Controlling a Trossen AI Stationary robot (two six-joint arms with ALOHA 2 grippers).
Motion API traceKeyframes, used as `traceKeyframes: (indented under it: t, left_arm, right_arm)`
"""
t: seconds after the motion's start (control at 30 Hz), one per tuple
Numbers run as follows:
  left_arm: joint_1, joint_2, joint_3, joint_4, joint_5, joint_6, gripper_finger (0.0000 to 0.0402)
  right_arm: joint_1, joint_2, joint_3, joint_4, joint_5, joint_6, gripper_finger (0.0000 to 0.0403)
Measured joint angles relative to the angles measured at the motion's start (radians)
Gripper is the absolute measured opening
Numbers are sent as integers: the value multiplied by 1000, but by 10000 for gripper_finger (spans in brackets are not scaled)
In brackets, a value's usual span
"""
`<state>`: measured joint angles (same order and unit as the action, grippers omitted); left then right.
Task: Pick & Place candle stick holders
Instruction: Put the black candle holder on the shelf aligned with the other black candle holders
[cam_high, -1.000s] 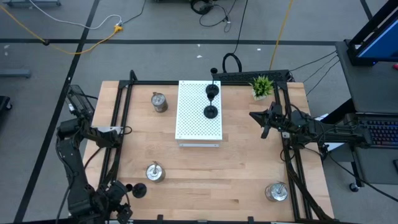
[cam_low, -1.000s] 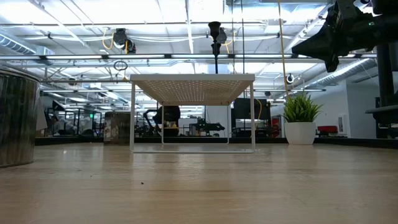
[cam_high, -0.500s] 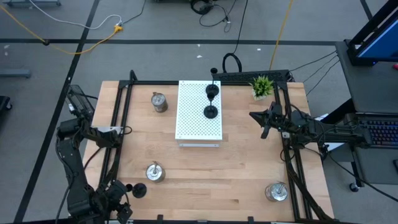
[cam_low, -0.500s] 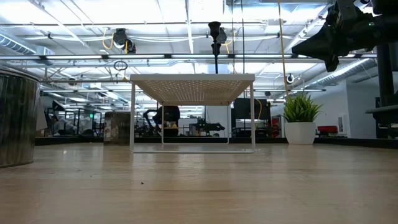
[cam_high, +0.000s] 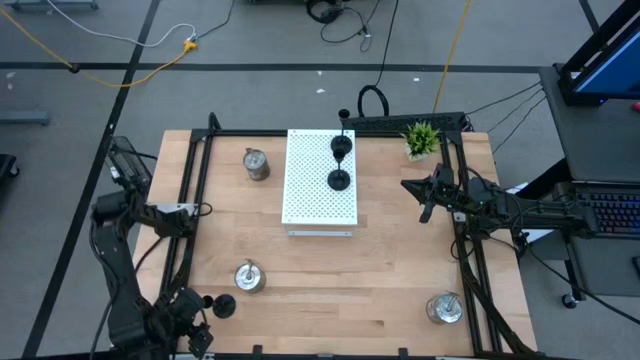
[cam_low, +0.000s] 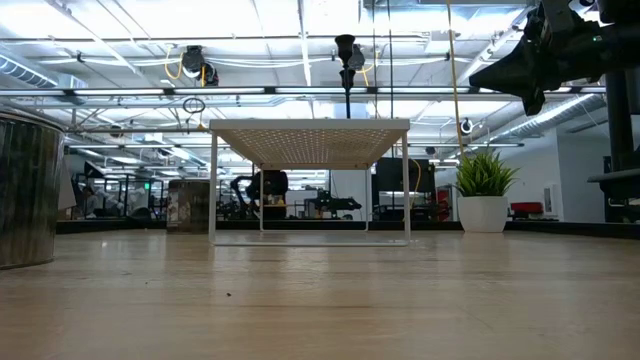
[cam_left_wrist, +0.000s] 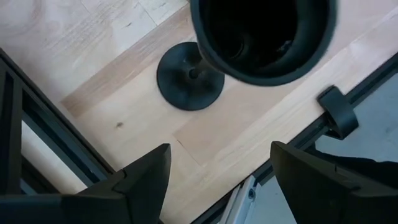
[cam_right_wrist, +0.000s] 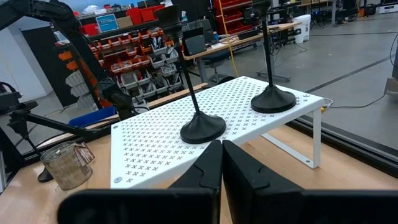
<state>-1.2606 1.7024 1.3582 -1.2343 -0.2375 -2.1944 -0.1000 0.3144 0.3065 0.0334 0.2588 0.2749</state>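
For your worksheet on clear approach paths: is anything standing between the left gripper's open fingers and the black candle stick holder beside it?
Nothing visible does. The left gripper hangs open beside the black candle stick holder at the table's front left corner; only bare wood, the black table-edge rail and a pale metal bracket show between the fingers.

The middle of my wooden counter (cam_high: 390, 260) lies bare; the white perforated metal shelf (cam_high: 318, 195) with two black round-based stemmed holders (cam_high: 340, 180) blocks the far centre.
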Motion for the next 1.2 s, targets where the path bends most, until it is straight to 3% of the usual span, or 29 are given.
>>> traceKeyframes:
  t: [0.37, 1.2]
  left_arm:
    - [0, 67, 1, 81, -23, -25, 283]
    - [-13, 64, -48, 87, -31, -16, 283]
  right_arm:
    - [0, 0, 0, 0, 0, 0, 4]
    - [0, 0, 0, 0, 0, 5, 4]
